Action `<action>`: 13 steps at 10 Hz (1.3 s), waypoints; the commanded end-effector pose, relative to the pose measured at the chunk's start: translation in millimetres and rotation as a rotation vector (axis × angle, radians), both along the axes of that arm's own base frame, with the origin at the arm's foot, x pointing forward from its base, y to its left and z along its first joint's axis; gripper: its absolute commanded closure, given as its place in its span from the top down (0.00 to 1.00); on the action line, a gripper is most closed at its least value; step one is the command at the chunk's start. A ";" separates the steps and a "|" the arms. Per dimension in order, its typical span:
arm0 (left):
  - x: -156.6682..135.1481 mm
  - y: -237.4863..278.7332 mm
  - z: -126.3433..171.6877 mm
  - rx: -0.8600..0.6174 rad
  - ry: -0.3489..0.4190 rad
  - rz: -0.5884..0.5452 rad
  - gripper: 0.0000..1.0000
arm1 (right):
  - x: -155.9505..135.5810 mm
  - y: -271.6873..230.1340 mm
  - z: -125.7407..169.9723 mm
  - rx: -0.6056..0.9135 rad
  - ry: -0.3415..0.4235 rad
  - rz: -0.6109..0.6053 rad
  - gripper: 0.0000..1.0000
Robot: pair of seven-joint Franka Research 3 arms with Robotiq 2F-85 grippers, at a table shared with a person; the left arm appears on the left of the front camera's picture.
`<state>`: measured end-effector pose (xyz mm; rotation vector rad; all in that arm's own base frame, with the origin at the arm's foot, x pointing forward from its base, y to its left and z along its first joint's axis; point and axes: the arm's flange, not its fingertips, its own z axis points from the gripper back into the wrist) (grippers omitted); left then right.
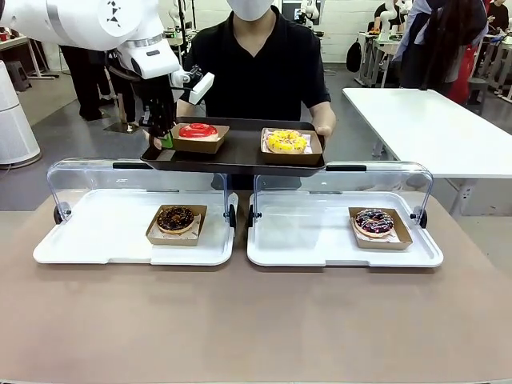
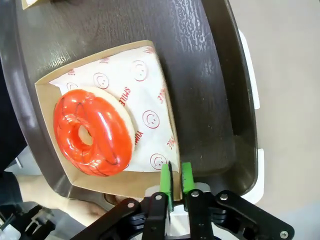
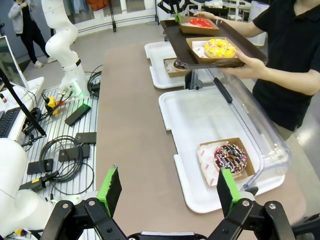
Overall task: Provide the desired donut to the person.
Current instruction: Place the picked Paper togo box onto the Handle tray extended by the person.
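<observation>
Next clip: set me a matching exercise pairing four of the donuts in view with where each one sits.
Things:
1. red glazed ring donut
2. yellow-topped donut
3. chocolate-glazed donut
4. dark donut with coloured sprinkles

Places:
A. in a cardboard tray inside the white display case on the robot's right
B. on the dark serving tray the person holds, at the end by the left gripper
C. in a cardboard tray inside the white display case on the robot's left
D. on the held dark tray, at the end away from the left gripper

Pairs: 1-B, 2-D, 3-C, 4-A
</observation>
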<state>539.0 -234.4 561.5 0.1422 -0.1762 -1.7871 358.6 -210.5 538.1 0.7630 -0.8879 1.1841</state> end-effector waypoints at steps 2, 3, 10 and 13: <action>5.9 -3.0 4.4 0.027 -0.011 0.009 1.00 | -0.4 -0.1 -1.0 0.013 -0.005 0.005 1.00; 5.2 -2.7 5.1 0.029 -0.010 0.006 1.00 | -0.4 -0.1 -1.0 0.013 -0.005 0.005 1.00; 1.8 -1.5 11.8 0.032 0.002 -0.011 1.00 | -0.4 -0.1 -1.0 0.013 -0.005 0.005 1.00; -20.5 12.6 23.1 0.021 0.020 -0.040 1.00 | -0.4 -0.1 -1.0 0.013 -0.005 0.005 1.00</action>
